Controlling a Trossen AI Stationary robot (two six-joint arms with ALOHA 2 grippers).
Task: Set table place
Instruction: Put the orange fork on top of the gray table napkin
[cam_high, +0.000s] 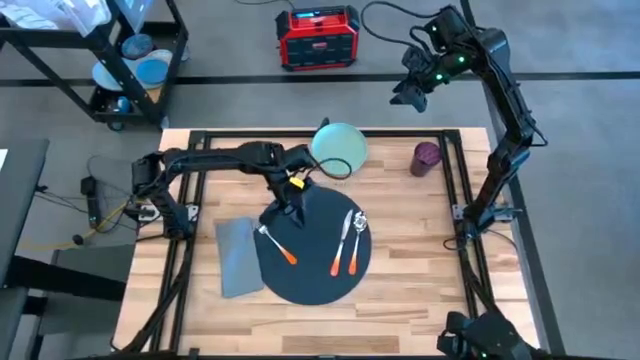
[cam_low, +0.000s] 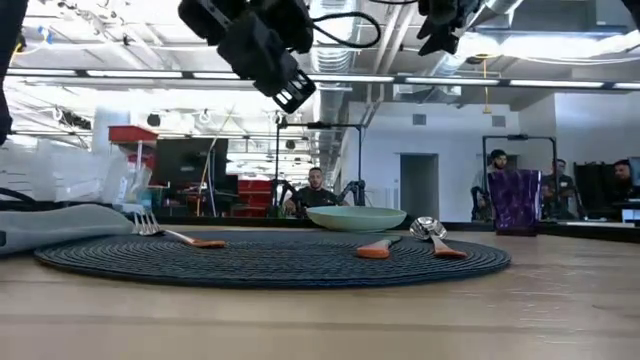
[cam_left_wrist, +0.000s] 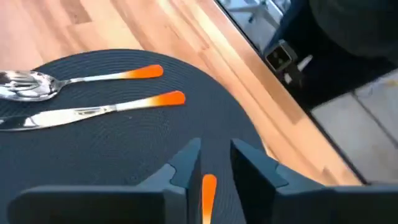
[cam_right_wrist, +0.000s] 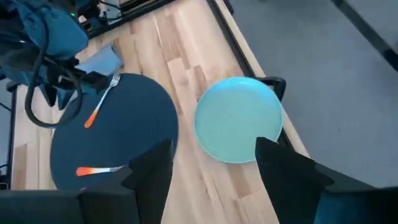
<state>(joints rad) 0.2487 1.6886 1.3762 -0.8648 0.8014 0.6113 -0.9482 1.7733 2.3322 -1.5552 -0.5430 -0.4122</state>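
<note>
Fork (cam_low: 170, 236), knife (cam_low: 378, 248), spoon (cam_low: 432, 234) on the placemat (cam_low: 270, 260) — plate (cam_low: 356, 217) seemingly just behind.

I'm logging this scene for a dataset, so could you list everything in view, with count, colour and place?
table: one, light wood with black framing, under everything.
placemat: one, round, black-grey, mid-table.
fork: one, silver with orange handle, on the placemat's left part, tines toward the napkin.
knife: one, silver with orange handle, on the placemat's right part.
spoon: one, silver with orange handle, beside the knife.
napkin: one, grey, left of the placemat.
plate: one, pale green, at the table's far edge.
cup: one, purple, far right on the table.
cart: one, black wire, off the table's far left.
red box: one, on the floor beyond.
people: several, in the room behind.
left gripper: open, above the fork.
right gripper: open, raised beyond the far edge.
</note>
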